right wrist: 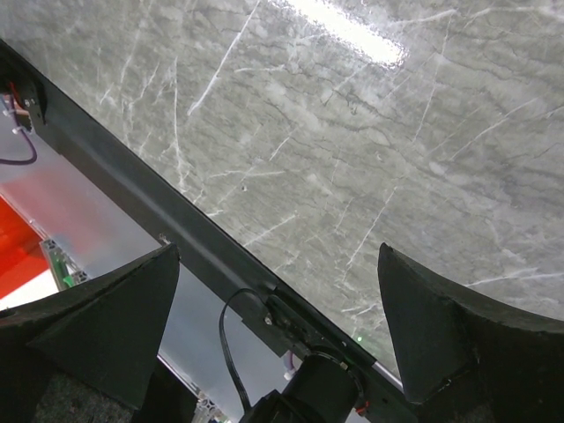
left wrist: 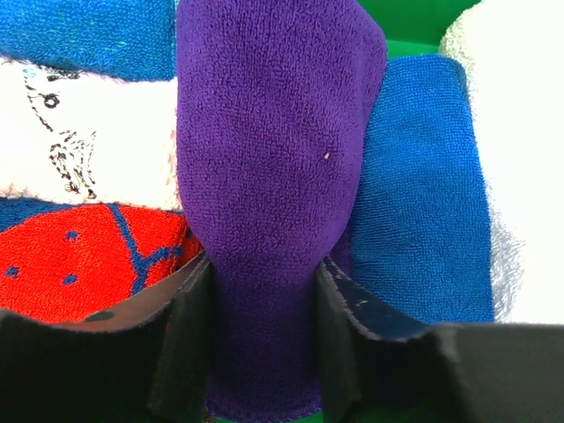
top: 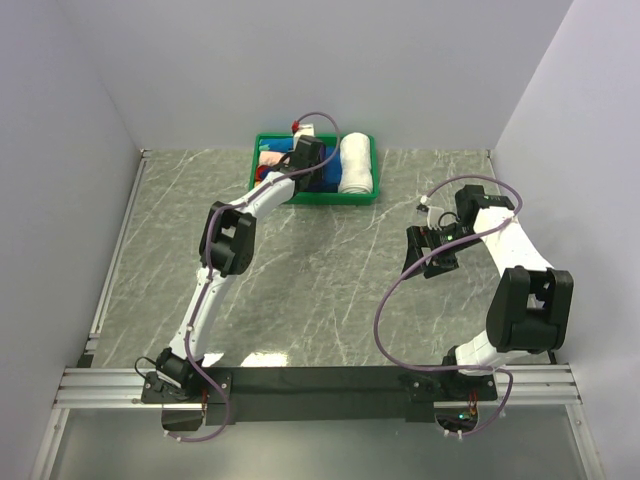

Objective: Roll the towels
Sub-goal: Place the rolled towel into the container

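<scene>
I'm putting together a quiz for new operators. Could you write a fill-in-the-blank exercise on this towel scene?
1. The towel pinched in the left claw is ___ in colour.
2. The right claw holds nothing over the table, and its jaws are ___.
3. The rolled white towel lies in a bin whose colour is ___.

Missing words: purple; open; green.

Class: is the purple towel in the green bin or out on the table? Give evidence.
In the green bin: the purple towel lies packed among other towels, clamped by the left gripper.
</scene>
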`<act>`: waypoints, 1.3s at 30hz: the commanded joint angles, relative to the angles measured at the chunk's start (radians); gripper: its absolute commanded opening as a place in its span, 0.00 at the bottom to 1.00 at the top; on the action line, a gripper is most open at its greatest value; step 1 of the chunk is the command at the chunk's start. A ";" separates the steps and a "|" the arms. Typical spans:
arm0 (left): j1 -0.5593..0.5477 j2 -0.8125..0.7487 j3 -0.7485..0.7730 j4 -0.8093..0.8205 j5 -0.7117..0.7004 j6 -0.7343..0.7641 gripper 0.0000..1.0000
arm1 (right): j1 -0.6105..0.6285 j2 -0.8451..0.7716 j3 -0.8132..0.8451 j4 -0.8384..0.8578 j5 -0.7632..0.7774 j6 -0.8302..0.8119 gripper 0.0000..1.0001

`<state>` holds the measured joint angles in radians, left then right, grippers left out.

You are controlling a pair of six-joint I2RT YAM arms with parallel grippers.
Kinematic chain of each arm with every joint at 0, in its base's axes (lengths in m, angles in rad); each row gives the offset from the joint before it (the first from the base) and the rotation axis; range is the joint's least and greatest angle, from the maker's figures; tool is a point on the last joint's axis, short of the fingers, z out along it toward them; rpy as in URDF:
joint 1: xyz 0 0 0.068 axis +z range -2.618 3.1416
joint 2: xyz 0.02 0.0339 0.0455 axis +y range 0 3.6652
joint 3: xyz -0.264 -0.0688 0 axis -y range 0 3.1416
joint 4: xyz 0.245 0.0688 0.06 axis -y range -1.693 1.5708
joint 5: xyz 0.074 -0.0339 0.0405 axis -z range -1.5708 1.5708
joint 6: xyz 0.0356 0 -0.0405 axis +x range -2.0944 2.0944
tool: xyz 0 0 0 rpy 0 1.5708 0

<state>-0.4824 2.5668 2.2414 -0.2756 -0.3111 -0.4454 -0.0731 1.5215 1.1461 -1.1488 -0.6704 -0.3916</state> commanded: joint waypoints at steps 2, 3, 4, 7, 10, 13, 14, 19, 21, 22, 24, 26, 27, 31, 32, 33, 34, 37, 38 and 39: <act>0.005 -0.055 -0.005 -0.053 0.012 0.037 0.51 | -0.010 0.005 0.041 -0.022 -0.017 -0.013 1.00; 0.004 -0.065 -0.011 -0.047 0.015 0.049 0.53 | -0.010 0.009 0.044 -0.023 -0.027 -0.013 1.00; 0.002 -0.071 -0.017 -0.043 0.015 0.057 0.55 | -0.010 0.015 0.049 -0.025 -0.032 -0.012 1.00; 0.002 -0.095 -0.025 -0.024 0.000 0.082 0.63 | -0.008 0.017 0.056 -0.023 -0.052 -0.006 1.00; 0.004 -0.122 -0.023 -0.008 -0.005 0.102 0.65 | -0.010 0.012 0.060 -0.019 -0.057 0.000 1.00; 0.002 -0.151 -0.028 0.021 0.004 0.109 0.67 | -0.010 0.014 0.060 -0.020 -0.067 0.007 1.00; 0.002 -0.157 -0.031 0.030 0.010 0.112 0.69 | -0.010 0.016 0.060 -0.016 -0.070 0.007 1.00; 0.002 -0.189 -0.026 0.102 0.000 0.143 0.79 | -0.010 0.009 0.067 -0.009 -0.087 0.013 1.00; 0.002 -0.194 -0.011 0.116 -0.009 0.163 0.82 | -0.010 -0.004 0.073 0.003 -0.081 0.019 1.00; 0.002 -0.204 -0.009 0.130 -0.013 0.171 0.82 | -0.010 -0.009 0.076 0.007 -0.080 0.020 1.00; 0.002 -0.226 -0.019 0.144 -0.010 0.186 0.81 | -0.008 -0.032 0.084 0.038 -0.069 0.040 1.00; 0.004 -0.282 -0.040 0.167 0.013 0.198 0.82 | -0.007 -0.049 0.093 0.099 -0.054 0.066 1.00; 0.004 -0.308 -0.070 0.173 0.023 0.206 0.83 | -0.002 -0.063 0.108 0.124 -0.041 0.097 1.00; 0.014 -0.480 -0.170 0.156 0.058 0.240 0.94 | 0.041 -0.044 0.200 0.234 0.011 0.169 1.00; 0.022 -0.508 -0.187 0.121 0.078 0.247 0.97 | 0.055 -0.028 0.230 0.265 0.023 0.180 1.00; 0.043 -0.535 -0.215 0.090 0.102 0.251 0.97 | 0.067 0.012 0.291 0.277 0.038 0.203 1.00; 0.059 -0.584 -0.226 0.060 0.125 0.248 0.97 | 0.106 0.034 0.322 0.291 0.064 0.214 1.00; 0.151 -0.669 -0.270 -0.078 0.248 0.200 0.96 | 0.176 0.124 0.449 0.360 0.126 0.244 1.00; 0.178 -0.689 -0.281 -0.118 0.295 0.194 0.95 | 0.234 0.150 0.483 0.417 0.229 0.266 1.00; 0.236 -0.707 -0.311 -0.172 0.379 0.183 0.95 | 0.260 0.211 0.553 0.447 0.288 0.327 1.00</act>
<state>-0.3679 1.9388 1.9789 -0.2905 -0.1101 -0.2337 0.1024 1.6421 1.5837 -0.8570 -0.5484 -0.1715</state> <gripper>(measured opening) 0.955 0.996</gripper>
